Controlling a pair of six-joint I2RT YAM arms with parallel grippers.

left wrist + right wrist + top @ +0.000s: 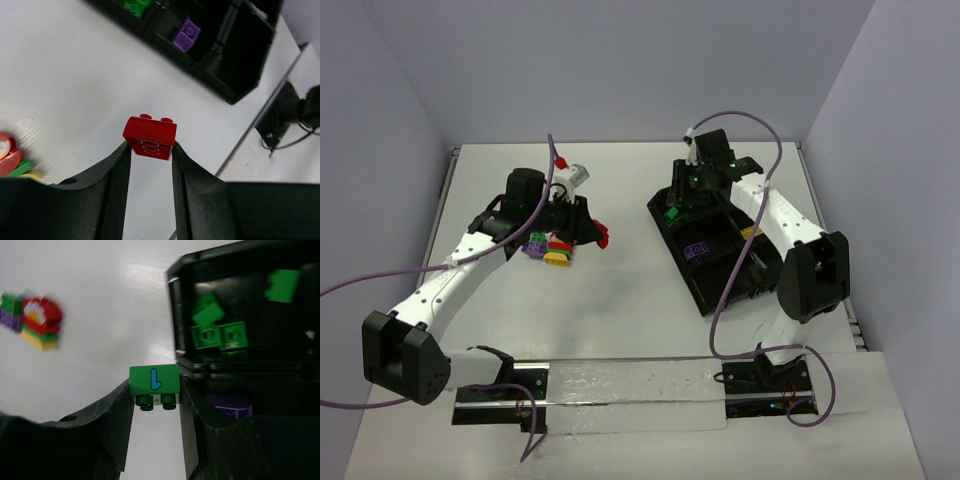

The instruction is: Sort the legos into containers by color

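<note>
While the left tool [598, 236] is gripping a small red studded plastic brick [604, 238] in the top view, it is hovering just beside the loose pile of mixed-colour bricks [546, 248] on the white tabletop [620, 320], well apart from the black plastic divided tray [682, 270]. Right tool [682, 203] is hanging over the tray's far corner; its load is too small to tell from here. Risk: both bricks are needing the same tray, so the left arm crossing over could be clipping the right arm or nudging the tray.

Left wrist view: jaws are closed on the red brick, pinching only its lower part between the fingertips [122, 160], with studs pointing away from the wrist and most of the body sticking out past the tips. Grip is looking shallow, so a fast swing could be twisting the brick or dropping it short of the tray. A purple brick [186, 34] and a green brick [135, 6] are lying in separate compartments ahead. No red compartment is showing, so a wrong-bin drop is possible.

Right wrist view: jaws are closed on a green studded plastic brick with a blue letter L [154, 380], studs facing down in the frame. It is sitting just beside the tray wall next to the compartment holding loose green bricks [220, 335], not clearly over it. Releasing here could be bouncing it off the wall onto the tabletop, or into the neighbouring compartment with the purple brick.
</note>
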